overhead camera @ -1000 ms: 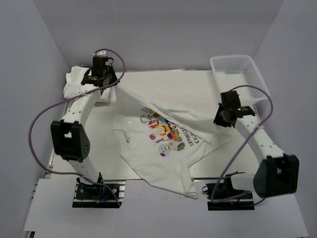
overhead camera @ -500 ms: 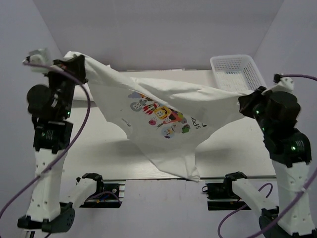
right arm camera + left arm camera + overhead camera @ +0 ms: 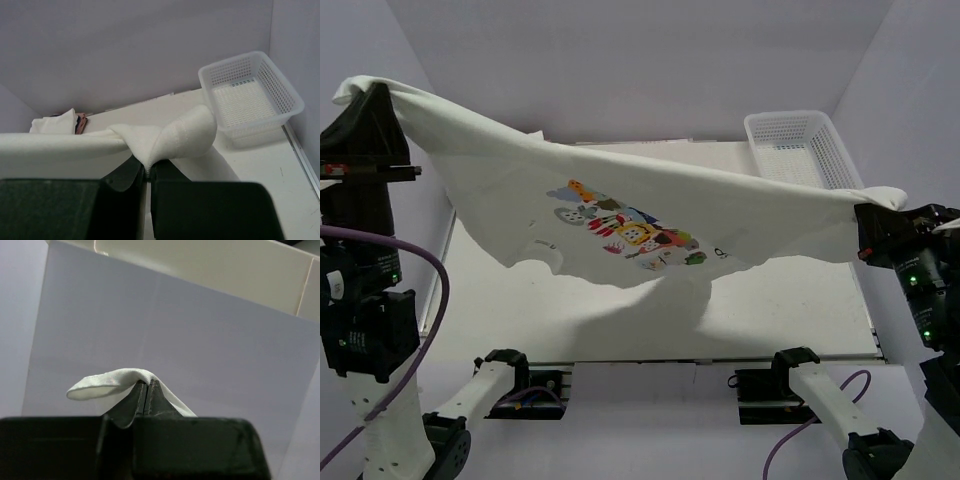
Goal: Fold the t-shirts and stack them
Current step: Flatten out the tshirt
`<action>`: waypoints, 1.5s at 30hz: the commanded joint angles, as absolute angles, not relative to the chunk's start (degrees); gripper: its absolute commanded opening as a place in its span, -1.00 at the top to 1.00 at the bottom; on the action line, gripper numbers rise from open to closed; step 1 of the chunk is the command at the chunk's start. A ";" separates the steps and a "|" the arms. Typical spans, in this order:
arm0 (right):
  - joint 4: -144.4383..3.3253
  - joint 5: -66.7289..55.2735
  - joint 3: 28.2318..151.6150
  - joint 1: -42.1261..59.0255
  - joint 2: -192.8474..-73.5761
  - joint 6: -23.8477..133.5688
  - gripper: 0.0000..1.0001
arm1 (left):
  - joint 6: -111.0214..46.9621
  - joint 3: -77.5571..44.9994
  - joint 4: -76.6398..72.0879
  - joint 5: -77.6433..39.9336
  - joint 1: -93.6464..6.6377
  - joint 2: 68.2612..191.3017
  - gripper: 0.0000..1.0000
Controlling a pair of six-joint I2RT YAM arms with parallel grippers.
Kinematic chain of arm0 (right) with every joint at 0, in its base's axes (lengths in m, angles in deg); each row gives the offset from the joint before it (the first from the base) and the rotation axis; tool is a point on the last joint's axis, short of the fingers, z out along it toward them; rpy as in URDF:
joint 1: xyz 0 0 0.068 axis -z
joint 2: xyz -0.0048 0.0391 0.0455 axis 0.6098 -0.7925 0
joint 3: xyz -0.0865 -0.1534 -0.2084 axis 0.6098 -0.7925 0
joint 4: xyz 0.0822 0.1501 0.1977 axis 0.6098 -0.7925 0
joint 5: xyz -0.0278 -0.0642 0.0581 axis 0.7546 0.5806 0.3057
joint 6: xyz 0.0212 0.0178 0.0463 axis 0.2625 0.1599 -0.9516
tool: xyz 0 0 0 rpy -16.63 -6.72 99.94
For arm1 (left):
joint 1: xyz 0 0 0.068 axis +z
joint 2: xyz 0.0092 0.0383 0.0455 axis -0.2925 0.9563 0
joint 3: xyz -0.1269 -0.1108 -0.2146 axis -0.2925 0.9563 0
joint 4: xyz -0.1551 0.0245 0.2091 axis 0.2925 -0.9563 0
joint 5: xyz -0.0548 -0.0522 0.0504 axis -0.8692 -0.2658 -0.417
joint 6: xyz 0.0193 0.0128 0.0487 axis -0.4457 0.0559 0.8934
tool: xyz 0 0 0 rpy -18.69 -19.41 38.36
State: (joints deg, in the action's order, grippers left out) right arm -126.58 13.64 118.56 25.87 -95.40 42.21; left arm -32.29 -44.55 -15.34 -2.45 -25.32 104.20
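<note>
Top view first: the t-shirt [image 3: 650,195] hangs in the air over the desk [image 3: 780,300], stretched like a hammock between the two arms, so its long axis runs left to right. The left arm [image 3: 360,270] holds its end clearly higher than the right arm [image 3: 920,280] does, and the cartoon print [image 3: 620,225] sits in the sagging middle, a bit nearer the left. Neither arm is really "closer", each one has a corner. Laying it flat will probably come down to lowering both ends evenly. The cloth drapes over the tip of the left jaws, which show as a dark wedge here, the right jaws are just a dark block at the frame edge, and the shirt hides the far left of the desk. The basket [image 3: 800,145] sits off at the far right corner, well apart. Left wrist view: jaws together, clamped on a small fold of the t-shirt [image 3: 120,380], nothing else but wall behind. Right wrist view: jaws clamped on a bunched bit of the t-shirt [image 3: 170,135], which runs off to the left as a white band. Past it there's a white folded bundle [image 3: 52,124] at the far edge of the desk [image 3: 260,165], with something dark beside it that I can't make out.
</note>
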 commanded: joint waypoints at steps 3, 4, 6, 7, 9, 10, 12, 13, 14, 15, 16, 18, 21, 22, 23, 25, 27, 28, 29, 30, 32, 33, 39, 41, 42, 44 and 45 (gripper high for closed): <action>-128.32 12.72 123.18 25.80 -97.75 44.36 1.00 | -27.05 -51.75 -14.31 3.89 -24.83 108.68 1.00; -128.06 14.20 122.58 25.54 -98.18 44.01 1.00 | -27.04 -52.56 -14.31 4.69 -25.52 111.04 1.00; -126.83 16.66 118.54 25.80 -98.53 42.96 1.00 | -26.51 -54.92 -13.78 6.02 -25.53 114.47 1.00; -126.74 19.38 117.66 25.63 -100.10 41.56 1.00 | -28.08 -56.24 -15.52 6.02 -25.53 116.84 1.00; -125.87 24.21 109.76 25.62 -101.17 40.32 1.00 | -30.98 -62.28 -20.61 2.08 -25.53 127.16 1.00; -124.12 25.72 107.39 25.80 -103.96 38.84 1.00 | -34.65 -64.15 -26.21 0.06 -24.83 131.24 1.00; -122.70 26.79 97.29 26.15 -107.74 36.37 1.00 | -37.22 -67.84 -31.16 -1.01 -24.30 139.50 1.00; -119.91 26.09 94.82 26.59 -109.42 34.01 1.00 | -38.89 -67.86 -34.32 1.25 -24.30 146.68 1.00; -118.58 19.21 87.84 26.94 -114.57 33.29 1.00 | -41.95 -66.21 -34.35 3.19 -23.60 149.53 1.00; -115.69 16.97 85.59 27.46 -116.36 32.33 1.00 | -43.29 -61.75 -33.13 2.33 -23.60 152.08 1.00; -114.53 15.55 83.74 28.34 -118.29 31.97 1.00 | -43.91 -58.92 -28.68 1.11 -22.99 154.46 1.00; -112.07 12.11 79.86 28.96 -124.63 31.09 1.00 | -46.55 -56.08 -26.10 -3.81 -22.98 163.24 1.00; -110.65 12.63 79.85 29.58 -129.56 33.97 0.58 | -48.49 -66.24 -30.81 -7.15 -22.45 178.53 0.46; -110.57 12.72 80.46 29.75 -130.69 35.03 0.26 | -49.10 -70.11 -33.44 -8.82 -22.45 181.70 0.19; -110.48 12.81 81.69 29.67 -130.97 36.78 -0.13 | -49.10 -75.02 -35.82 -9.79 -22.45 183.90 -0.76; -111.18 12.11 83.97 29.41 -131.15 39.95 -0.81 | -47.88 -75.07 -33.58 -10.50 -23.85 184.46 -1.00; -110.13 5.84 84.69 29.05 -129.66 43.37 -0.81 | -46.56 -68.24 -26.29 -11.73 -23.86 181.39 -1.00; -109.26 3.61 84.25 28.88 -129.22 45.66 -0.81 | -46.55 -63.25 -23.65 -13.74 -23.86 177.55 -1.00; -109.07 -0.51 83.73 28.18 -129.21 46.64 -0.81 | -46.55 -61.37 -20.41 -14.45 -23.86 175.77 -1.00; -109.86 -2.29 83.72 27.65 -128.86 47.52 -0.81 | -45.07 -60.31 -20.38 -15.16 -23.86 174.45 -1.00; -111.18 -5.20 83.20 25.47 -129.12 50.33 -0.81 | -44.36 -60.30 -22.12 -17.18 -24.39 172.16 -1.00; -112.57 -5.81 82.67 24.75 -129.56 51.73 -0.81 | -43.23 -60.30 -24.40 -18.06 -24.39 171.45 -1.00; -114.87 -4.33 81.09 14.14 -133.07 54.38 -0.81 | -41.37 -52.06 -28.45 -21.93 -26.23 164.86 -1.00; -115.57 -0.65 80.48 12.01 -135.71 54.12 -0.81 | -40.84 -49.42 -29.77 -21.93 -26.76 161.44 -1.00; -116.01 1.63 79.69 9.56 -136.41 53.77 -0.81 | -39.97 -46.79 -31.69 -21.93 -26.76 160.21 -1.00; -116.45 5.51 78.45 8.32 -138.35 52.28 -0.78 | -39.96 -43.27 -32.42 -20.53 -27.99 155.99 -1.00; -116.37 5.86 77.75 6.39 -138.87 51.75 -0.78 | -39.96 -39.25 -32.94 -20.53 -27.99 154.41 -1.00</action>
